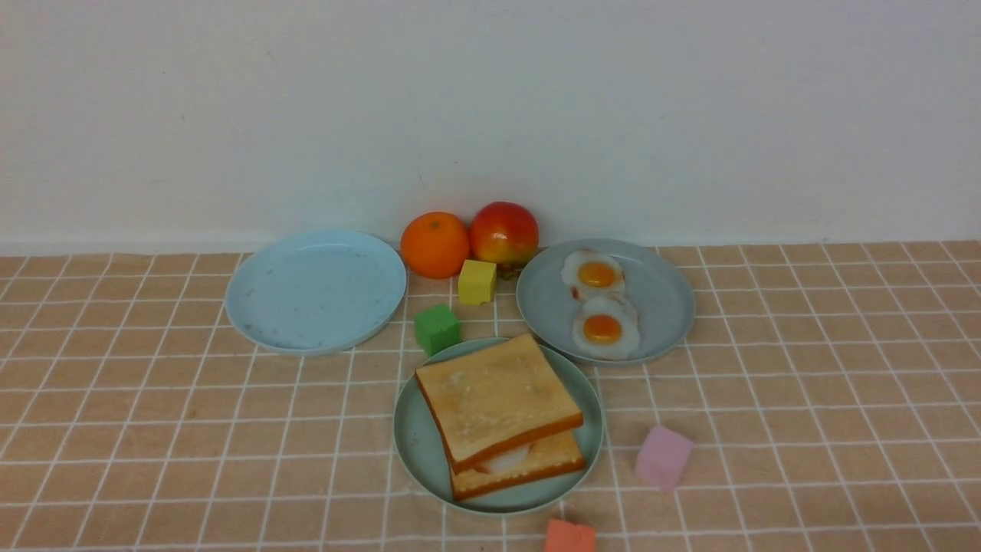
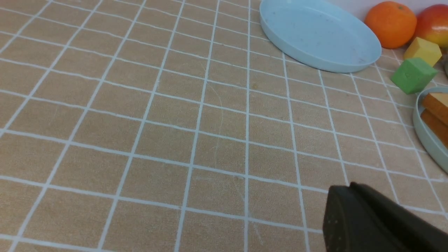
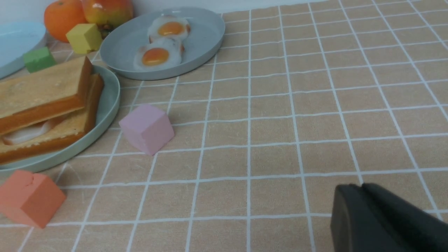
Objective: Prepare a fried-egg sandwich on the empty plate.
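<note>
The fried-egg sandwich (image 1: pixel 498 414) lies on the mint-green plate (image 1: pixel 414 448) at the front middle of the table. It is two toast slices stacked askew, with egg white (image 1: pixel 507 460) peeking out between them. Neither gripper shows in the front view. My left gripper (image 2: pixel 350 185) hangs shut over bare cloth, well left of the plate's rim (image 2: pixel 425 140), and holds nothing. My right gripper (image 3: pixel 360 186) has its fingers together and empty, above the cloth far to the right of the sandwich (image 3: pixel 42 101) and its plate (image 3: pixel 105 115).
A bare sky-blue plate (image 1: pixel 316 290) sits back left. A grey-blue plate (image 1: pixel 667 299) with two fried eggs (image 1: pixel 604 328) sits back right. An orange (image 1: pixel 434 244), an apple (image 1: pixel 503 232), a yellow cube (image 1: pixel 477 281) and a green cube (image 1: pixel 438 328) stand between them. A pink cube (image 1: pixel 663 457) and an orange-red cube (image 1: pixel 569 537) lie near the front.
</note>
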### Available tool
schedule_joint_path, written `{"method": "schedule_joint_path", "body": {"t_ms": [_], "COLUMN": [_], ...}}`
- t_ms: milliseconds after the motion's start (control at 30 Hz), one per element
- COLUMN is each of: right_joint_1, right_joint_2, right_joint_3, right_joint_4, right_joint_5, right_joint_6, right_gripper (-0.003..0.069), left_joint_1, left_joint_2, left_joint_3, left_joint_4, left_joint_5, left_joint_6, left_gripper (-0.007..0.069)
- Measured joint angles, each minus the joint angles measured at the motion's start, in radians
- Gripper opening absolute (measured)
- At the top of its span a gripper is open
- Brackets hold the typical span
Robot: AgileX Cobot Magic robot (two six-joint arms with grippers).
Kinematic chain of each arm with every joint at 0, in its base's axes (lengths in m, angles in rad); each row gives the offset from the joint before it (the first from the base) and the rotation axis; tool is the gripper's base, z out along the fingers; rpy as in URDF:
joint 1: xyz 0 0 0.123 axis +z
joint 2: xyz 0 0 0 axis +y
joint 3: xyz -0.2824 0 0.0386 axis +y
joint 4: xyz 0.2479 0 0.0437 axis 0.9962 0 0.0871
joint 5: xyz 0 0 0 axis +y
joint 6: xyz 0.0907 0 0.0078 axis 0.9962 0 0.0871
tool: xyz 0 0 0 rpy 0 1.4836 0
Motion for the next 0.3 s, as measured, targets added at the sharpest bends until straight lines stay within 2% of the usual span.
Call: {"method": "schedule_joint_path", "body": {"t_ms": [300], "right_joint_1": [0.0], "right_joint_2": [0.0], "right_joint_3": [0.0], "right_joint_4": [0.0], "right_joint_5": [0.0], "right_joint_6": [0.0], "right_gripper": [0.0055], "left_joint_1": [0.0], "left_joint_2": [0.0], "left_joint_3": [0.0], "left_joint_4": [0.0], "left_joint_5": [0.0], "left_joint_6": [0.0], "left_gripper": [-0.0011]}}
